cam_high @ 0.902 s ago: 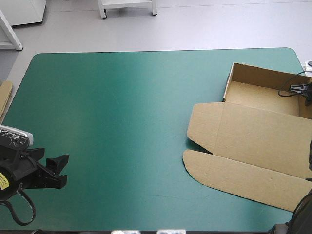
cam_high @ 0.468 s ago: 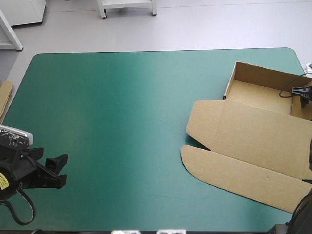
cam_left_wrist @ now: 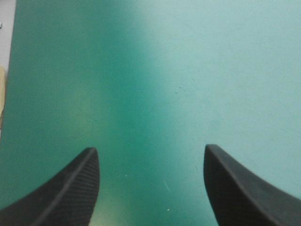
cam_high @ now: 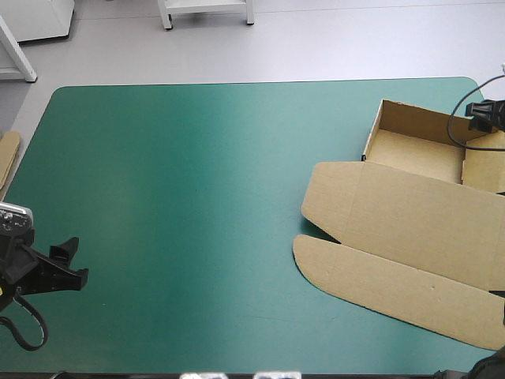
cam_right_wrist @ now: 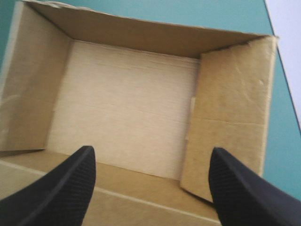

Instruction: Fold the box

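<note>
Here, left gripper [cam_left_wrist: 150, 149] wide over teal-green cover [cam_left_wrist: 188, 70], right gripper [cam_right_wrist: 151, 149] wide above box [cam_right_wrist: 131, 103]

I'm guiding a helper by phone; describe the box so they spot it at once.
On the teal-green table, look to the right side: the box is a brown open tray with its lid flat toward the near edge. Unlike the board sliver at the left edge, it has raised walls.

A pale grey floor [cam_high: 339, 43], evenly lit, bears white furniture legs [cam_high: 166, 16].
</note>
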{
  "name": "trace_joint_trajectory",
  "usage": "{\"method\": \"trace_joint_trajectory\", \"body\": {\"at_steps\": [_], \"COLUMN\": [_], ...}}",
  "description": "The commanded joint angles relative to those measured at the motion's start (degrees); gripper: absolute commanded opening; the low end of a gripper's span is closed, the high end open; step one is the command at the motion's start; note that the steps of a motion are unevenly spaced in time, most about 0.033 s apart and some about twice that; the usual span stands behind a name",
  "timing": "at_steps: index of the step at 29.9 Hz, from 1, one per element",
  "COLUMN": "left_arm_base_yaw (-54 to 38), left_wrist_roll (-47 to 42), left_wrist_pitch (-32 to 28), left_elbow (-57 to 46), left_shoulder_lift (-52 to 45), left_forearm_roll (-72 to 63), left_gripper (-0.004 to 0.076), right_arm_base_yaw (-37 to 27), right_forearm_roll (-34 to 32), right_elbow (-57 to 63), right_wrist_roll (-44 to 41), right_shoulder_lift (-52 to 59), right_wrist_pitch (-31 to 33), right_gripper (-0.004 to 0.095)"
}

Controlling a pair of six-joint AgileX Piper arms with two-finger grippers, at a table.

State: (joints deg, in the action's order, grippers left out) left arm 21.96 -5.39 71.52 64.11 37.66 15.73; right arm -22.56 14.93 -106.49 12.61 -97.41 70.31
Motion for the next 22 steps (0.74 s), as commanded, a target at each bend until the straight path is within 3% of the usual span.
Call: {"method": "trace_joint_trajectory", "body": {"at_steps": [1, 6, 14, 18, 22], "left_arm_base_yaw": [0.38, 0.38, 0.38, 0.38, 0.38], "left_wrist_roll": [-2.09, -4.3, -6.26, -6.03, -5.91], "left_wrist_pitch": [1.59, -0.21, -5.64, -8.42, -12.77], "left_elbow": [0.15, -4.67, -9.27, -12.34, -16.95], "left_shoulder_lift": [-0.84, -5.21, -11.75, -14.68, -18.06], "left_forearm_roll": [3.94, 4.12, 3.29, 0.84, -1.32], "left_gripper": [0.0459, 0.0459, 0.0459, 0.0459, 0.0459], "right_arm_base_yaw": [4.43, 16.42, 36.55, 41.4, 41.87], "right_forearm_roll": [4.03, 2.48, 0.43, 0.53, 0.68], "right_elbow": [-0.79, 7.0, 29.02, 41.93, 52.85], "right_wrist_roll": [1.75, 2.36, 3.17, 3.68, 3.29], "right_shoulder_lift": [10.31, 22.64, 45.54, 55.22, 64.58], "right_wrist_pitch": [0.99, -2.73, -19.92, -20.14, -21.93], "right_gripper": [0.063, 0.0581, 0.051, 0.0401, 0.0345]}}
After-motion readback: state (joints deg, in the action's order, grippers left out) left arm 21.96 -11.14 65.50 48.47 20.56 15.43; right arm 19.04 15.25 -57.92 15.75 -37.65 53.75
